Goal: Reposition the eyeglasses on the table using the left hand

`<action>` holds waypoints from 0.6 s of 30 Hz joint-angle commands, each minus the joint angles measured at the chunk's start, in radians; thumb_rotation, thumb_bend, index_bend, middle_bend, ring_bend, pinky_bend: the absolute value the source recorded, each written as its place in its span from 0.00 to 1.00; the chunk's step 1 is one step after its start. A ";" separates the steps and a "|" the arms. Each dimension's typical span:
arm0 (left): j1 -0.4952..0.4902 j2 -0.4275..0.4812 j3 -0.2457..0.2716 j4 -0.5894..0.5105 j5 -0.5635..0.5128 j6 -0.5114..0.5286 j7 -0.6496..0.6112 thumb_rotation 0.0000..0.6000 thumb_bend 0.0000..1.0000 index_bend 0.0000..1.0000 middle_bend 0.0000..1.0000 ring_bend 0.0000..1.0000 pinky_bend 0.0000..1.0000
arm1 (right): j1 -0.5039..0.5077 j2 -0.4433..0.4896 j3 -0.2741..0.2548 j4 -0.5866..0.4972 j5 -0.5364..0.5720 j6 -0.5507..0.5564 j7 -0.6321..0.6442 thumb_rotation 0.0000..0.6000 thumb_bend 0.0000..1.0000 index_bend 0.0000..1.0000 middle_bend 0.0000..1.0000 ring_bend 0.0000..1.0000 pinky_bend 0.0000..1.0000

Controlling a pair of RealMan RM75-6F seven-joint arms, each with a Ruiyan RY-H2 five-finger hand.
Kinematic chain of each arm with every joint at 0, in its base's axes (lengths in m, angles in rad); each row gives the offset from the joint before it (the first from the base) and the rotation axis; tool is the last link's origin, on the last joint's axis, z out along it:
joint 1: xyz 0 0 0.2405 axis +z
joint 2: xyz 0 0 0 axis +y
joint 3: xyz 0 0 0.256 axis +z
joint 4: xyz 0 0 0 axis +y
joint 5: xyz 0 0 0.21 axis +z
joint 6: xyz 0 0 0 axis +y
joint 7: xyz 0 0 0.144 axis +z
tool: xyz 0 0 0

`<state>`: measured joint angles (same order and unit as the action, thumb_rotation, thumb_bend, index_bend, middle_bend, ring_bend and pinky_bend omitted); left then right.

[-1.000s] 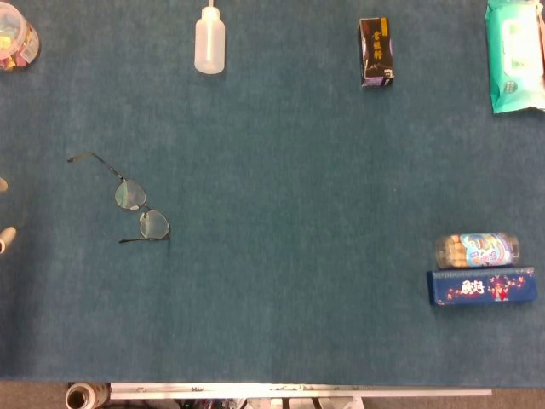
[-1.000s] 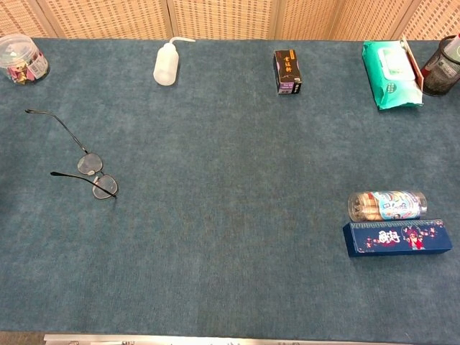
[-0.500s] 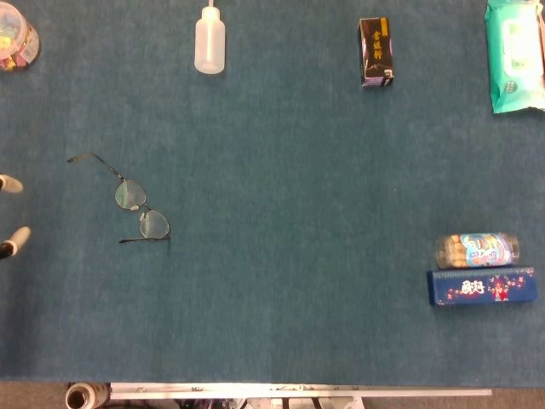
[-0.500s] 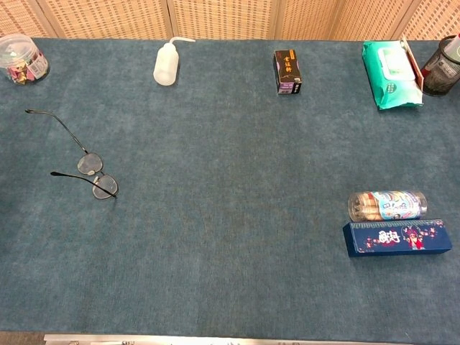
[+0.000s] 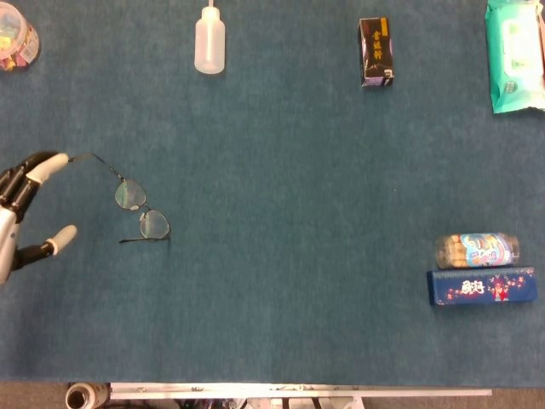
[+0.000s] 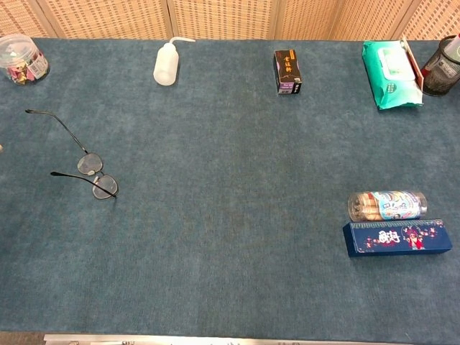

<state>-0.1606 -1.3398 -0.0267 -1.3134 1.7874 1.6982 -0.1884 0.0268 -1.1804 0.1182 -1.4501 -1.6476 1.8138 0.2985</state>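
Observation:
The thin-framed eyeglasses (image 5: 134,203) lie open on the blue table cloth at the left, both arms pointing left; the chest view shows the eyeglasses (image 6: 90,167) too. My left hand (image 5: 24,213) comes in from the left edge of the head view with its fingers spread and nothing in them. One fingertip is close to the tip of the upper arm of the glasses; whether they touch I cannot tell. The right hand shows in neither view.
A squeeze bottle (image 5: 209,40), a dark box (image 5: 375,53) and a wipes pack (image 5: 514,55) stand along the far edge. A candy jar (image 5: 14,37) is far left. A snack tube (image 5: 477,250) and a blue box (image 5: 482,286) lie at the right.
My left hand has moved right into the head view, from only fingertips at the edge to spread fingers beside the glasses. The eyeglasses have not moved.

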 commanded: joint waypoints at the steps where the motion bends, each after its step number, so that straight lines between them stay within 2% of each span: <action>1: -0.025 -0.002 0.004 -0.014 0.005 -0.033 0.017 1.00 0.07 0.13 0.18 0.30 0.54 | -0.002 -0.003 0.000 0.005 -0.003 0.003 0.003 1.00 0.31 0.60 0.57 0.51 0.56; 5: -0.034 -0.011 0.018 -0.018 0.013 -0.046 0.016 1.00 0.07 0.13 0.18 0.27 0.51 | -0.001 -0.003 -0.001 0.006 -0.001 -0.005 0.000 1.00 0.31 0.60 0.57 0.51 0.55; 18: -0.032 -0.042 0.054 0.033 0.015 -0.067 0.061 1.00 0.07 0.13 0.18 0.27 0.50 | -0.001 -0.001 -0.005 0.002 -0.009 -0.010 -0.002 1.00 0.31 0.60 0.57 0.51 0.54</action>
<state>-0.1918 -1.3785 0.0213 -1.2858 1.8013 1.6388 -0.1388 0.0254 -1.1813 0.1132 -1.4477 -1.6569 1.8044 0.2964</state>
